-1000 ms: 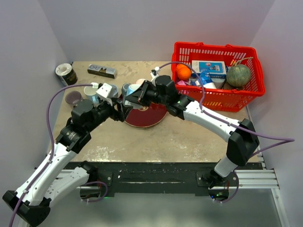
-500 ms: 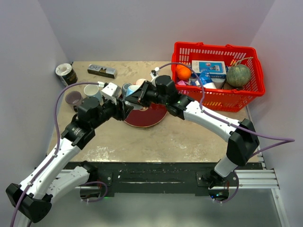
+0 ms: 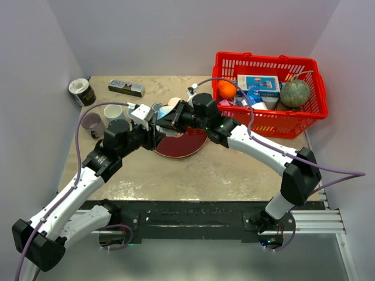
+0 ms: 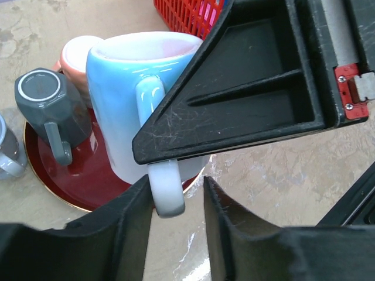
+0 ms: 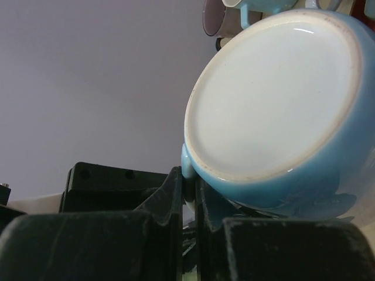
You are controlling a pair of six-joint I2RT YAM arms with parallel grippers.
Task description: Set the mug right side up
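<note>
The light blue mug (image 4: 126,99) hangs over the red plate (image 4: 88,175), held by its handle in my right gripper (image 5: 190,175), which is shut on it. The right wrist view shows the mug's white base (image 5: 275,93). In the left wrist view the mug stands about upright, handle (image 4: 161,187) toward the camera. My left gripper (image 4: 176,202) is open with its fingers on either side of the handle's lower end; the left finger (image 4: 132,228) is close against it. In the top view both grippers, left (image 3: 153,134) and right (image 3: 167,120), meet at the mug (image 3: 164,110).
A dark grey mug (image 4: 47,105) lies upside down on the plate, with a pink mug (image 4: 76,55) behind it. A red basket (image 3: 266,96) of groceries stands at the back right. A purple cup (image 3: 91,122), a white cup (image 3: 112,111), a tape roll (image 3: 82,92) and a bar box (image 3: 126,88) are at the left.
My left arm has moved down, bringing its open gripper up to the mug's handle. The right arm and the mug have stayed put.
</note>
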